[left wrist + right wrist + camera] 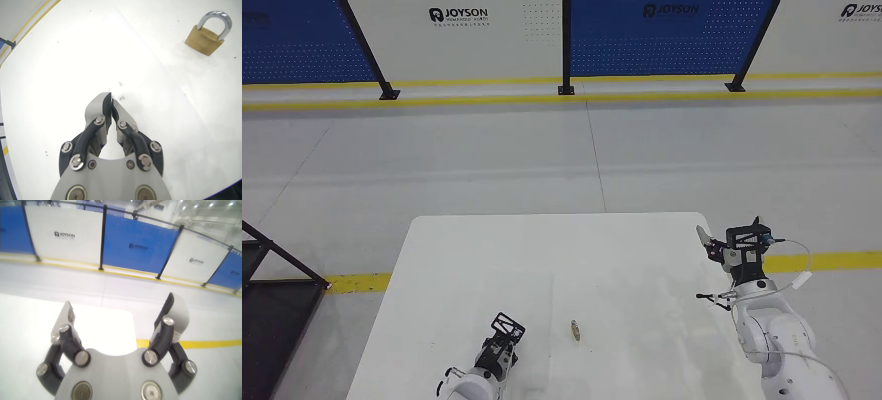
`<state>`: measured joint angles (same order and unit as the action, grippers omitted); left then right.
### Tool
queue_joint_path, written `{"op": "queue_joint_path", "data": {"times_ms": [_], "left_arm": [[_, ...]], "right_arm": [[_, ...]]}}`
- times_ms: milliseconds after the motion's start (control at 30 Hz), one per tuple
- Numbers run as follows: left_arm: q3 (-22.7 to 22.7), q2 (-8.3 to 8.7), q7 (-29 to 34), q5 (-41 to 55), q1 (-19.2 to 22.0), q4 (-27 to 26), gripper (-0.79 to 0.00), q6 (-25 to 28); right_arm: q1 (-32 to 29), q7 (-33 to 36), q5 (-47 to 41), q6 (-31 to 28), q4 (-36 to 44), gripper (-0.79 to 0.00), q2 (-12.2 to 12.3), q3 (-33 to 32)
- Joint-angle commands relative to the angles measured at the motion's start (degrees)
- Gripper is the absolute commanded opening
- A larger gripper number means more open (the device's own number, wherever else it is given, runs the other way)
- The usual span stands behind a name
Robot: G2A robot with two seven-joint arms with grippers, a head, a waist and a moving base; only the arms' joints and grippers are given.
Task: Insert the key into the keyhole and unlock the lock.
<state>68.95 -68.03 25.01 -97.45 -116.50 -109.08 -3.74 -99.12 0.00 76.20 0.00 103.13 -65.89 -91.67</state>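
Observation:
A brass padlock (575, 330) with a silver shackle stands upright on the white table (642, 270), near the middle of its front half. In the left wrist view the padlock (205, 40) has its shackle seated in the body. My left gripper (506, 326) sits low over the table, to the left of the padlock and apart from it. It (111, 97) is shut, its black pads pressed together at the tips. My right gripper (712, 246) hovers by the table's far right corner and stands open (119, 299) with nothing between its fingers.
The table's rounded far right corner (130, 313) lies just under the right gripper. Beyond it is grey floor with a yellow line (189, 343). A blue and white fence (562, 40) runs along the back. A dark frame (272, 270) stands left of the table.

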Motion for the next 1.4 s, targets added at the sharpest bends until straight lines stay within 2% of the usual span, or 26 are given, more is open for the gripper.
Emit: {"op": "queue_joint_path", "data": {"times_ms": [0,167,300,500,633,700,767,833,900,1033,1367], "left_arm": [[0.4,0.09,-0.4,0.0,-0.8,-1.0,-0.785,-0.1],[2.1,0.37,-2.3,1.6,-3.2,-4.3,-0.785,0.4],[4.3,0.75,-7.6,4.1,-5.5,-7.1,-0.785,2.4],[9.8,1.35,-24.9,16.6,-8.4,-7.0,-0.785,10.2],[13.2,1.83,-36.0,22.5,-9.3,-4.6,-0.785,18.5],[15.0,2.01,-41.3,25.1,-10.0,-3.2,-0.785,21.5],[16.7,2.2,-46.3,27.5,-10.8,-2.2,-0.785,25.1],[18.3,2.39,-50.3,29.1,-11.7,-1.0,-0.785,28.4],[19.2,2.52,-51.9,29.6,-12.1,-0.1,-0.785,30.1],[19.2,2.52,-51.9,29.6,-12.1,-0.1,-0.785,30.1],[19.2,2.52,-51.9,29.6,-12.1,-0.1,-0.785,30.1]], "right_arm": [[0.0,0.0,0.0,0.0,0.0,0.0,0.0,0.0],[0.0,0.0,0.0,0.0,0.0,0.0,0.0,0.0],[0.0,0.0,0.0,0.0,0.0,0.0,0.0,0.0],[0.4,1.2,1.0,-1.0,-1.2,0.0,0.0,0.1],[-0.7,2.5,6.2,-1.5,-0.3,0.0,-0.1,2.7],[-2.2,2.4,8.4,-3.0,0.3,0.0,-0.1,4.8],[-4.4,1.6,11.5,-7.2,0.7,0.0,0.0,6.8],[-7.0,-0.1,15.7,-6.9,1.1,0.0,0.1,8.5],[-9.5,-1.9,18.6,-7.8,1.7,0.0,0.1,10.5],[-13.1,-3.9,21.8,-9.3,1.8,0.0,0.1,13.9],[-13.0,-4.0,28.6,-12.3,-1.9,0.0,-0.6,25.6]]}}
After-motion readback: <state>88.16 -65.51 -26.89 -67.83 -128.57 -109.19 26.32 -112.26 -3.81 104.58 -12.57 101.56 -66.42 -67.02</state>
